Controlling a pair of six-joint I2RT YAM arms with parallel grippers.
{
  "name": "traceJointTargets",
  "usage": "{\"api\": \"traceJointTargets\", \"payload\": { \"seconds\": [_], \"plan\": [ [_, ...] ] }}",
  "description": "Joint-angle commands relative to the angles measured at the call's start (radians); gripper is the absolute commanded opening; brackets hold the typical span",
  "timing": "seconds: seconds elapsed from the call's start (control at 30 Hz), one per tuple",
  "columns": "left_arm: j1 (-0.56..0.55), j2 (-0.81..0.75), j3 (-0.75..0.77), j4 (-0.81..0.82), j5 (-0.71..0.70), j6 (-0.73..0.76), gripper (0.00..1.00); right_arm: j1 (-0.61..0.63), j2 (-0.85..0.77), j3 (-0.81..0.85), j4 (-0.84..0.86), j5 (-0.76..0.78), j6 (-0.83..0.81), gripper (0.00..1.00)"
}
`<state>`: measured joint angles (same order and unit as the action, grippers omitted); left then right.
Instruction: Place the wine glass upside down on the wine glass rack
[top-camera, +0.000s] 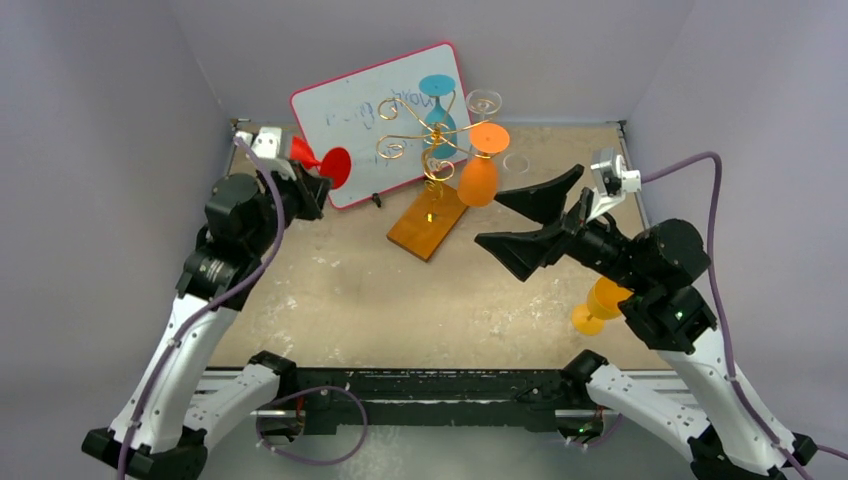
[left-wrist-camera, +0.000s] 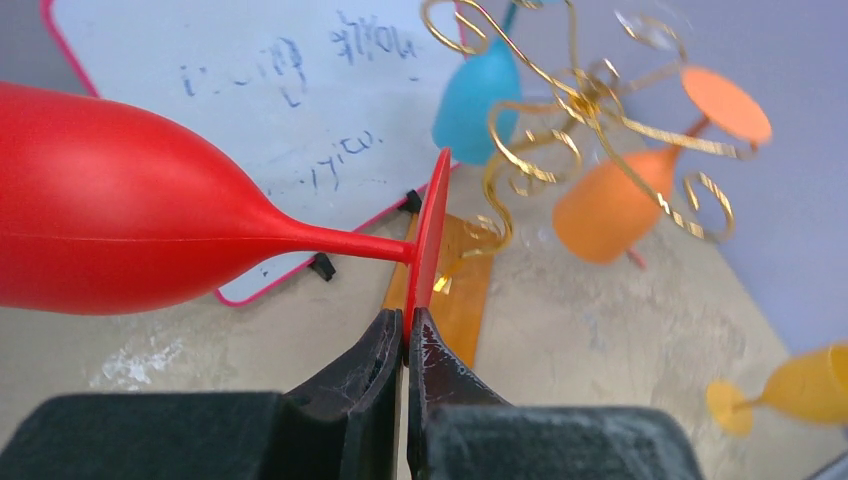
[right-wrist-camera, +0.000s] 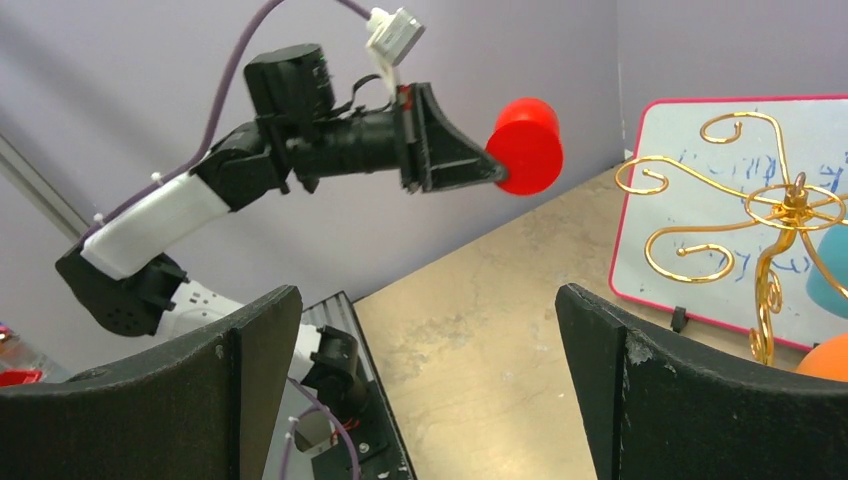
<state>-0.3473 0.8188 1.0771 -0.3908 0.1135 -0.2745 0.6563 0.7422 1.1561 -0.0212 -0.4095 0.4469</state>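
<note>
**Left arm holds a red wine glass near a gold rack; right arm waits, jaws spread**

Seen from above, the left gripper (left-wrist-camera: 408, 328) sits in the upper left of the frame. Its two black fingers are pressed together on the rim of the flat foot of a red wine glass (top-camera: 336, 167). The glass is held off the table (top-camera: 330, 290) and lies sideways, with its stem roughly level. It is in front of the lower left corner of a pink-framed whiteboard (top-camera: 350, 115) that leans at the back and carries faint writing.

Just right of centre stands the wine glass rack (top-camera: 425, 230), a gold wire stand with curled arms on an orange-brown wooden base. The red glass is to its left and clear of it. An orange glass (top-camera: 478, 180) hangs upside down on the rack's right side, and a teal glass (top-camera: 438, 120) hangs upside down behind the stem.

Further right, the right gripper (top-camera: 490, 218) points towards the rack with its jaws spread wide and nothing between them. In the lower right, a yellow-orange glass (top-camera: 600, 305) lies on the table, partly hidden under that arm.
</note>
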Motion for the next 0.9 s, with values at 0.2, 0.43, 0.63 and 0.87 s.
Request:
{"api": "traceJointTargets", "payload": {
  "seconds": [0.2, 0.43, 0.63, 0.87],
  "plan": [
    [0.006, 0.289, 0.330, -0.054, -0.188, -0.417, 0.00, 0.003, -0.083, -0.010, -0.014, 0.034, -0.024, 1.00],
    [0.051, 0.441, 0.421, 0.018, 0.006, -0.629, 0.00, 0.004, -0.121, -0.010, -0.040, 0.054, -0.031, 1.00],
    [0.083, 0.500, 0.351, 0.223, 0.146, -0.869, 0.00, 0.003, -0.140, -0.014, -0.054, 0.070, -0.037, 1.00],
    [0.083, 0.541, 0.331, 0.299, 0.236, -0.951, 0.00, 0.004, -0.142, -0.010, -0.066, 0.079, -0.042, 1.00]
  ]
}}
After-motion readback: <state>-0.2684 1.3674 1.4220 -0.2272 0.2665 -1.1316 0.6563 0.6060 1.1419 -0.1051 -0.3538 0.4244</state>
